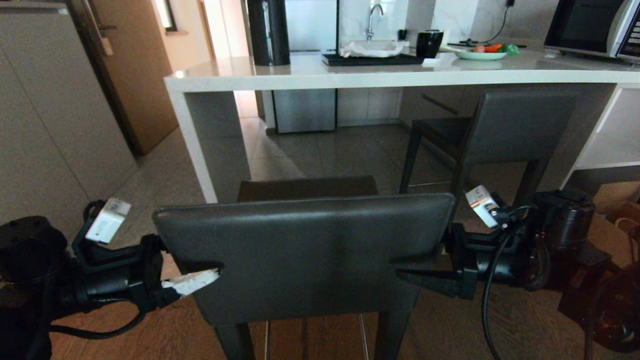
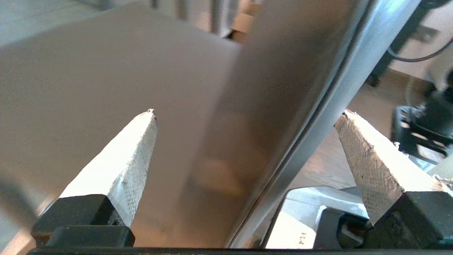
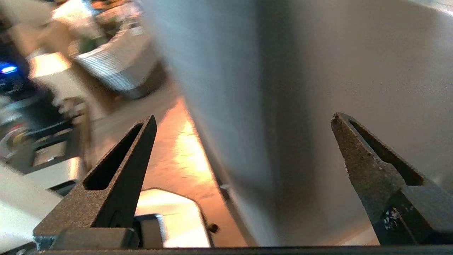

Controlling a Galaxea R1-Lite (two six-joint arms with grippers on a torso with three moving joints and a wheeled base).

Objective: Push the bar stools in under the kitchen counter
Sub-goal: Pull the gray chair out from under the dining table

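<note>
Two bar stools stand on the floor.

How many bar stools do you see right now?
2. One stool stands close in front, between both arms, still out from the counter. The other stool is right of it, already tucked under. None seem hidden.

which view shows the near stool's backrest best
The head view: the near stool's backrest shows whole, with the left gripper and right gripper open astride its side edges. Each wrist view shows only a side edge and part of its face.
</note>
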